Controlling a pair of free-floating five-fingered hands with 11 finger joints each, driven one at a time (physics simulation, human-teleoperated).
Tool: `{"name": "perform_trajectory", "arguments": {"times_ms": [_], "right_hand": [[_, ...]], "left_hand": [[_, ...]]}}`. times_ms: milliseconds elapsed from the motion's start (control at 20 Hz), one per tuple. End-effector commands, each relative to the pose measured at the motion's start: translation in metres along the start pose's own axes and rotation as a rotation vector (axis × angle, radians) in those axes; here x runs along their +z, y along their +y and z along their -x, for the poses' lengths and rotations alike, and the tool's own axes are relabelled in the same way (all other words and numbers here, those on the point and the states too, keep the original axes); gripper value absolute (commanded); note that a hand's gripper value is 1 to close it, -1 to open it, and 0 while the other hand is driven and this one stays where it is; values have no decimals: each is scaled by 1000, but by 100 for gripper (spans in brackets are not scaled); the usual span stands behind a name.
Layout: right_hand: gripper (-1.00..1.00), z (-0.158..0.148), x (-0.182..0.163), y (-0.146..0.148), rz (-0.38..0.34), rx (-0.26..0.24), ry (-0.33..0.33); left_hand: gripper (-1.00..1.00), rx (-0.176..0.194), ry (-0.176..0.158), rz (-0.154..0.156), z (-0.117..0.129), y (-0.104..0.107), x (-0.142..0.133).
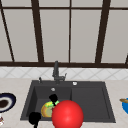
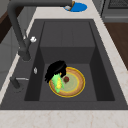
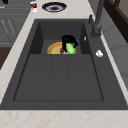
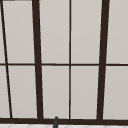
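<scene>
Your right hand [image 1: 53, 98] sits low in the left basin of the sink [image 2: 67, 32], fingers curled round a green-husked corn cob and pressing it onto the yellow-rimmed plate [image 2: 75, 85] that lies flat on the basin floor. From the left side view the corn cob rests on the plate's near-faucet half, just beside a small dark red spot at the centre. Your left hand [image 1: 34, 118] hangs at the sink's front edge, well apart from the plate; I cannot tell whether its fingers are curled or straight.

A large red ball [image 1: 67, 114] blocks much of the front view (it covers the plate's right half), so judge your contact from the side views instead. The risk I see: the plate is not held by anything, so a hard sideways stroke could slide it against the basin wall or tip its rim up. Too light a grip could also let the corn cob slip free. The faucet [image 2: 20, 30] stands close above, so lift clear carefully.
</scene>
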State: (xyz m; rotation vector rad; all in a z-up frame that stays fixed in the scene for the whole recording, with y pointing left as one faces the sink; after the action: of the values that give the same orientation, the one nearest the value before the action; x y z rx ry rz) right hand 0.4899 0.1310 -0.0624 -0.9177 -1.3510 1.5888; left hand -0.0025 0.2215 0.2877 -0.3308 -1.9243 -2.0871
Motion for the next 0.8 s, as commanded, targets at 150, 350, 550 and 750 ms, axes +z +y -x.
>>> {"name": "perform_trajectory", "arguments": {"times_ms": [150,350,550,750], "right_hand": [[-100,1,-3,-1,2,-2,-2],[-100,7,1,-9,-30,-11,-6],[-100,14,13,-12,-45,-19,-9],[-100,23,31,-19,-39,-16,-9]], "left_hand": [[0,0,0,0,0,0,0],[0,0,0,0,0,0,0],[0,0,0,0,0,0,0],[0,0,0,0,0,0,0]]}}
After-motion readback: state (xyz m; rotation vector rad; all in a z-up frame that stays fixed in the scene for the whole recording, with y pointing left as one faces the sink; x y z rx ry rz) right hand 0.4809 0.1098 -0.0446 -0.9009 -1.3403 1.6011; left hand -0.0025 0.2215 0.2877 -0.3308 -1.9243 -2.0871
